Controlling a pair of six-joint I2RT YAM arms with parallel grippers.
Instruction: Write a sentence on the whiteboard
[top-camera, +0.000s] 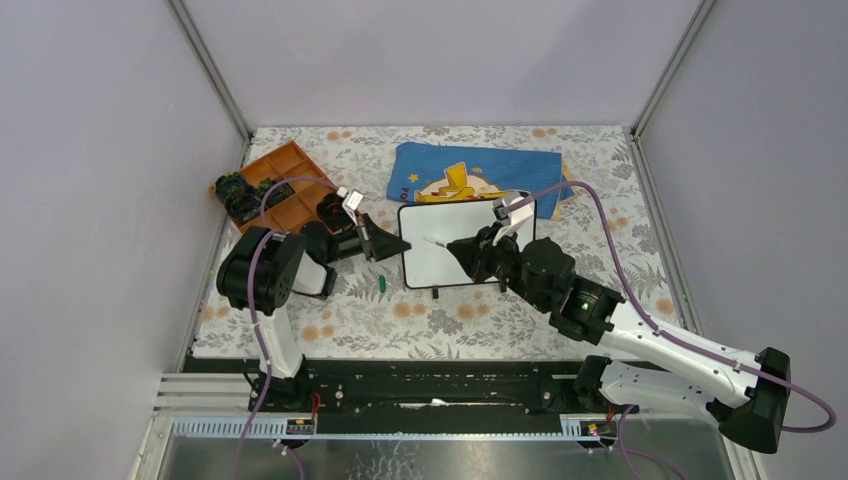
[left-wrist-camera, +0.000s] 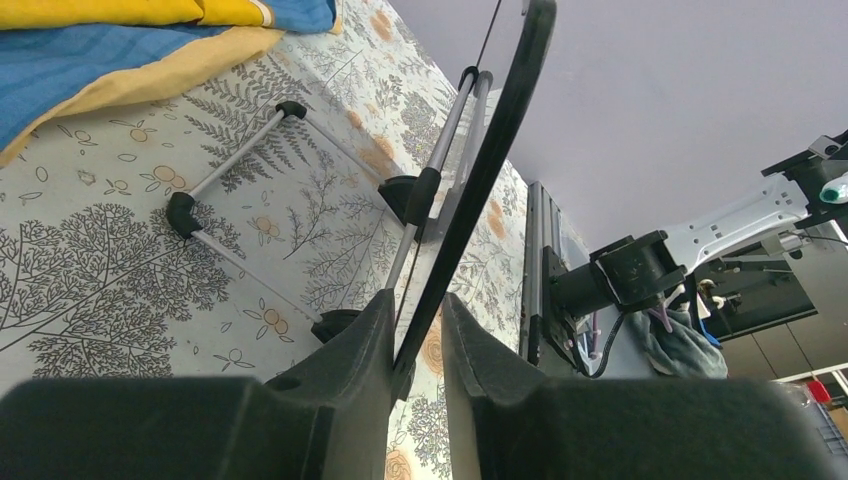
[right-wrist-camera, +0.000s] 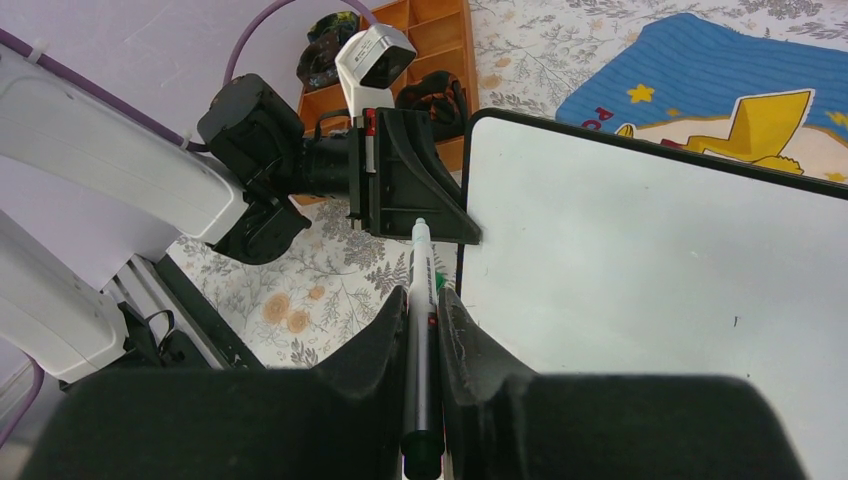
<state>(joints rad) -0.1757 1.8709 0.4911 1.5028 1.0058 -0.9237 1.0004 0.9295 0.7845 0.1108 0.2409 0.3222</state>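
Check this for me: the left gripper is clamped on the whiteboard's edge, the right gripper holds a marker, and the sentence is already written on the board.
One thing is wrong: the whiteboard is bare but for a tiny speck, so no sentence is written yet; the right wrist view shows it. The left gripper is clamped on its edge and the right gripper holds a marker.

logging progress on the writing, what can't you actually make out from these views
Marker tip on whiteboard: too small in top view to judge contact.
Left wrist view: whiteboard seen edge-on, writing face unseen.
Dark items in orange tray: too small in top view to name.
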